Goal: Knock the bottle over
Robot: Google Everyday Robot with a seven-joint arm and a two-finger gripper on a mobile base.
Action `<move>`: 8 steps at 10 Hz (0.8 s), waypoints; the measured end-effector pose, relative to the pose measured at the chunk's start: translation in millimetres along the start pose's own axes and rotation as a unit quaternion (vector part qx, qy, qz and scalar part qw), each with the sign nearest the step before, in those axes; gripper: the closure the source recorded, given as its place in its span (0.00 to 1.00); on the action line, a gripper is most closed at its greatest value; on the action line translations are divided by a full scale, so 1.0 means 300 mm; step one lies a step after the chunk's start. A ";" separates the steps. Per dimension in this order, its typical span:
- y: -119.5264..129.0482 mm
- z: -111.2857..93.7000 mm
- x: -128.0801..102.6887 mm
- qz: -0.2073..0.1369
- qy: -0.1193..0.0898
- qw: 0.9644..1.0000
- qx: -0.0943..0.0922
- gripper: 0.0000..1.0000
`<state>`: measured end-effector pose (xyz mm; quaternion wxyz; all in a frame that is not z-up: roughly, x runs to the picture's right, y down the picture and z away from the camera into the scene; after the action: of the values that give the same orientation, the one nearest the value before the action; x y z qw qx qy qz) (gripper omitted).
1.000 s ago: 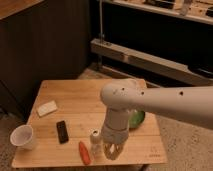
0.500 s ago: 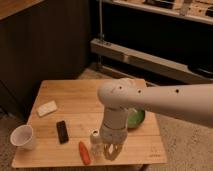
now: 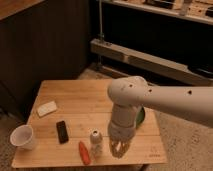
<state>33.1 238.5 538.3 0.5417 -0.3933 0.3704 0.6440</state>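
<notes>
The bottle [image 3: 96, 142] is small, whitish-grey with a rounded cap, and stands upright near the front edge of the wooden table [image 3: 85, 97]. My gripper [image 3: 120, 149] hangs from the white arm [image 3: 150, 100] just to the right of the bottle, well above its top, with a narrow gap between them. The fingers are nearly shut, most likely on something.
An orange carrot-like thing [image 3: 84, 152] lies just left of the bottle. A black phone-like slab [image 3: 62, 131], a white cup [image 3: 22, 136] and a pale sponge [image 3: 47, 108] sit to the left. A green object [image 3: 142, 116] is partly hidden behind the arm. Shelving stands behind the table.
The arm and gripper have shifted slightly right, away from the bottle. The bottle still stands upright in the same spot.
</notes>
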 end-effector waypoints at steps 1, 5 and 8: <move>0.049 0.010 0.018 -0.005 0.004 1.000 0.001 0.83; 0.075 0.005 0.025 -0.019 0.014 1.000 0.000 0.83; -0.008 0.004 0.040 -0.021 0.015 1.000 -0.005 0.83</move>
<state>34.2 244.9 527.9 0.5473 -0.4133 0.3665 0.6287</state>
